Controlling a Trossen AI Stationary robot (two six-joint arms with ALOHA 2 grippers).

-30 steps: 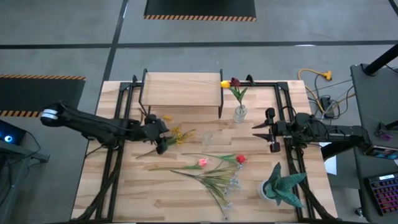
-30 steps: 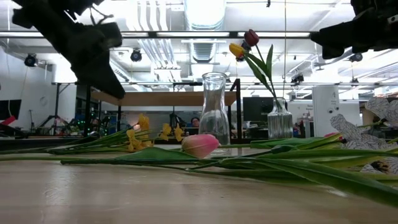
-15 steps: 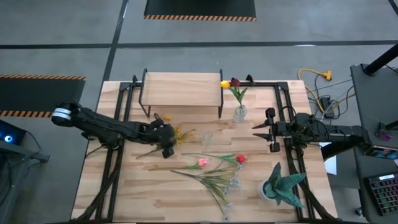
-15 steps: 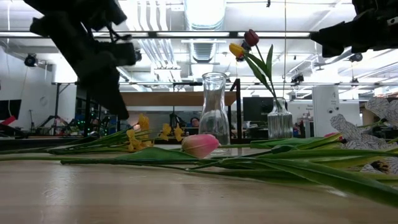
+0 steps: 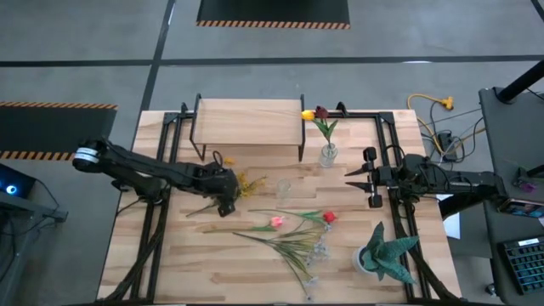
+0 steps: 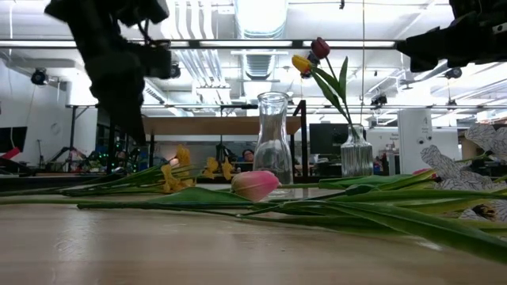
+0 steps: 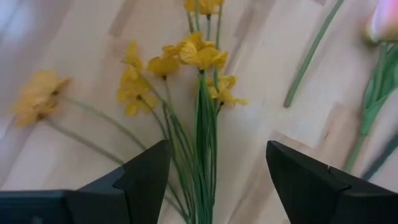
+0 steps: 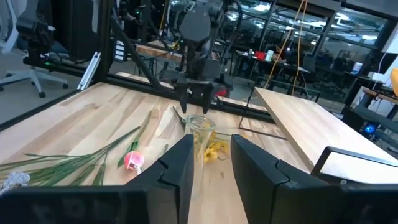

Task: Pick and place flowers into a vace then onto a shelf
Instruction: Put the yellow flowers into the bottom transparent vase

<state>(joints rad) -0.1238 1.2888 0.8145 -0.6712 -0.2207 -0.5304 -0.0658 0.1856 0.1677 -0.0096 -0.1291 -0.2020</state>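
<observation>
A bunch of yellow flowers (image 5: 245, 182) lies flat on the table, its thin green stems (image 7: 202, 130) running toward my left gripper. My left gripper (image 5: 224, 197) hangs open just over those stems, one finger on either side (image 7: 217, 149), touching nothing I can see. An empty glass vase (image 5: 283, 190) stands to the right of the bunch. A second vase (image 5: 328, 154) holds a yellow and a maroon tulip. Pink, red and white flowers (image 5: 289, 234) lie nearer the table's near edge. The shelf (image 5: 249, 119) stands at the far edge. My right gripper (image 5: 364, 187) waits open at the right.
A teal spiky potted plant (image 5: 384, 253) stands at the near right. The loose flowers' long stems and leaves (image 6: 333, 202) spread across the middle of the table. Black frame rails (image 5: 160, 212) run along both sides. Cables (image 5: 433, 115) lie beyond the right edge.
My left gripper has come down a little over the stems of the yellow flowers, and has opened wider. The flowers and vases have not moved.
</observation>
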